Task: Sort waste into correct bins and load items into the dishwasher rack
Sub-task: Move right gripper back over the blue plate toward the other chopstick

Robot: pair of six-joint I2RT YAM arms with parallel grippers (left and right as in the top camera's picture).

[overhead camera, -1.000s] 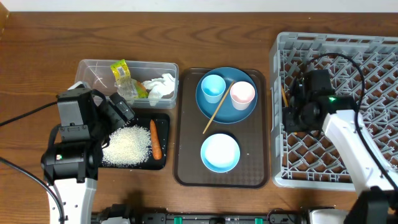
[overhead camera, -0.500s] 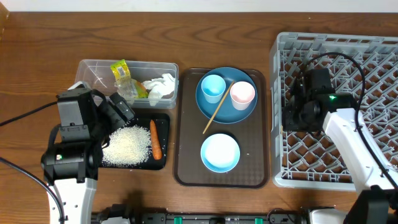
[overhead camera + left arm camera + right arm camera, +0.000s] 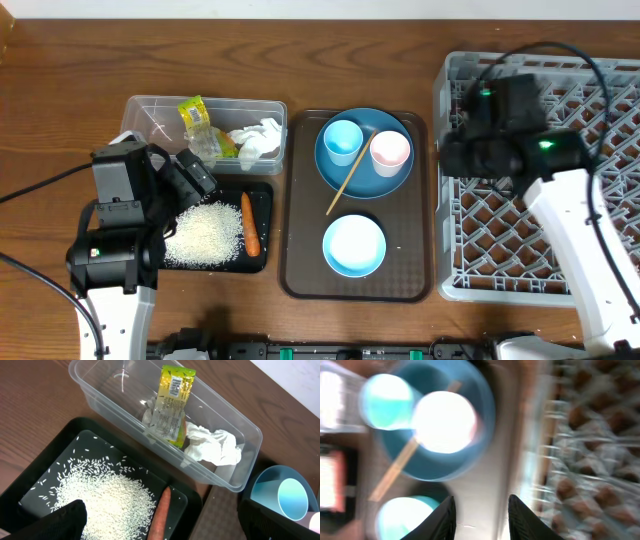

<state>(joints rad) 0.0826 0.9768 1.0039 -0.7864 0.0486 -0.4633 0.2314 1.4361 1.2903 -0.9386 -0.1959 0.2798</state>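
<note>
Across the wooden bench (image 3: 60,90), I see the left gripper (image 3: 192,175) gaping wide, empty, over the black tray (image 3: 262,195) holding rice (image 3: 205,232) and carrot (image 3: 249,222). The right gripper (image 3: 481,510), parted and empty, hovers at the grey rack (image 3: 600,100)'s 9 o'clock wall.

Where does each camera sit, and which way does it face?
Overhead: fixed above the table, facing straight down on the tub, black tray, brown tray and rack; left arm and right arm show.
Left wrist: on the left arm, angled down at the tub and black tray; its dark fingers fill the bottom corners.
Right wrist: on the right arm, blurred, facing down at the plate and rack edge; its fingers show at the bottom.
Shared: both wrist views catch the blue cup.
</note>
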